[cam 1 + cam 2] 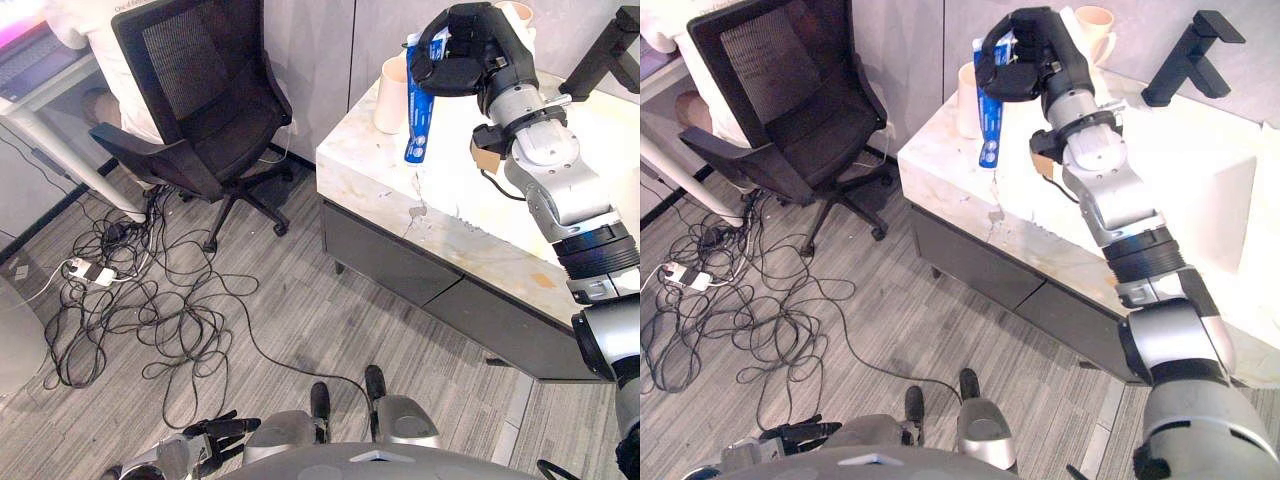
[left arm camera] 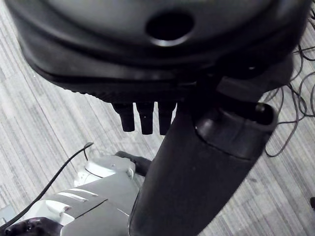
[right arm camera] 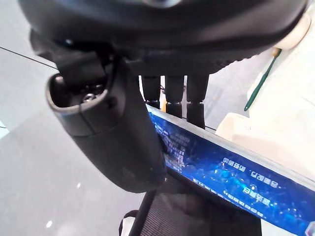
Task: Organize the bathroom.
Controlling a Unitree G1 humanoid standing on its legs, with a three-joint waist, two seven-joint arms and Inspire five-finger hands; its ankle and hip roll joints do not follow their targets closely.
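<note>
My right hand (image 1: 470, 50) is raised over the left corner of the marble counter (image 1: 470, 225). It is shut on a blue toothpaste tube (image 1: 418, 110), which hangs upright from the curled fingers. The tube (image 3: 236, 177) runs across under the fingers (image 3: 173, 96) in the right wrist view. A cream cup (image 1: 391, 95) stands on the counter just behind and to the left of the tube. My left hand (image 1: 215, 435) hangs low at the bottom left over the floor, its fingers relaxed and holding nothing.
A peach mug (image 1: 1095, 25) and a black faucet (image 1: 1185, 55) stand at the back of the counter. A black office chair (image 1: 200, 100) stands to the left, with a person in white (image 1: 95, 50) seated behind it. Tangled cables (image 1: 150, 310) and a power strip (image 1: 90, 270) lie on the floor.
</note>
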